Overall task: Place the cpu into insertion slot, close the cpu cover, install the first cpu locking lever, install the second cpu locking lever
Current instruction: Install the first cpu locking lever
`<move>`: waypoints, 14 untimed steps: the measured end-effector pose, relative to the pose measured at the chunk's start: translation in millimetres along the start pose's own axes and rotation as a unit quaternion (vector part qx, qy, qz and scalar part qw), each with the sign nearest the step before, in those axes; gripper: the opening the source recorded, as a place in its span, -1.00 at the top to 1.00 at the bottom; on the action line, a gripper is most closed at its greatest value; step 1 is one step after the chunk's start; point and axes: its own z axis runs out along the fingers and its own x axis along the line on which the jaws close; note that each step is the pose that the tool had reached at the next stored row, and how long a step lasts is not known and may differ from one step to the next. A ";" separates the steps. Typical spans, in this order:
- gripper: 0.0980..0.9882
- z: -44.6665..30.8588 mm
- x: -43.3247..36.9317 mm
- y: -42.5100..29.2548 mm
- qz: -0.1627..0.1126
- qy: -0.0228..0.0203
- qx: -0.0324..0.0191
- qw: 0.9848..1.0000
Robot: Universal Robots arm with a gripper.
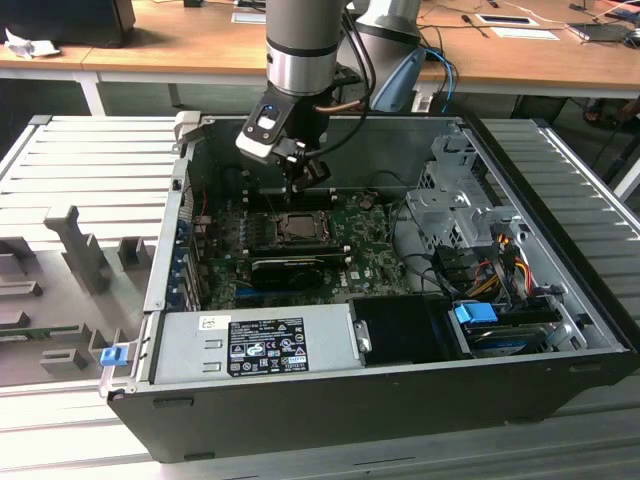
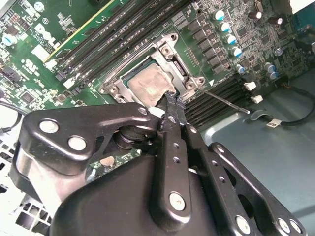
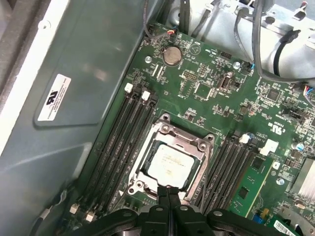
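Note:
The cpu (image 3: 169, 162) lies flat in the insertion slot (image 3: 139, 184), its dull silver top showing through the square cut-out of the cpu cover (image 3: 184, 140), which lies down over it. My gripper (image 3: 167, 191) is shut, fingertips pressed together with nothing visible between them, right at the socket frame's edge. In the second wrist view the gripper (image 2: 170, 98) touches or hovers just over the rim beside the cpu (image 2: 147, 86). A thin metal lever (image 2: 226, 102) sticks out sideways from the socket corner. In the exterior view the gripper (image 1: 303, 185) hangs just above the socket (image 1: 297, 226).
Black memory slots (image 3: 125, 132) flank the socket on both sides. A long black graphics card (image 1: 290, 265) lies in front of it and a grey power supply (image 1: 260, 345) fills the case front. A drive cage (image 1: 450, 200) and loose cables (image 1: 490, 260) sit at the exterior view's right.

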 end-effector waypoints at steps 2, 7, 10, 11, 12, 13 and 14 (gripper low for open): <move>0.98 0.0 0.0 0.0 -0.005 0.000 0.000 1.000; 0.98 0.0 0.0 0.0 -0.020 0.000 0.001 1.000; 0.98 0.0 0.0 0.0 -0.026 0.000 0.001 1.000; 0.98 0.0 0.0 0.0 -0.028 0.000 0.001 1.000; 0.98 0.0 0.0 0.0 -0.031 0.000 0.001 1.000; 0.98 0.0 0.0 0.0 -0.034 0.000 0.001 0.999; 0.98 0.0 0.0 0.0 -0.036 0.000 0.001 0.999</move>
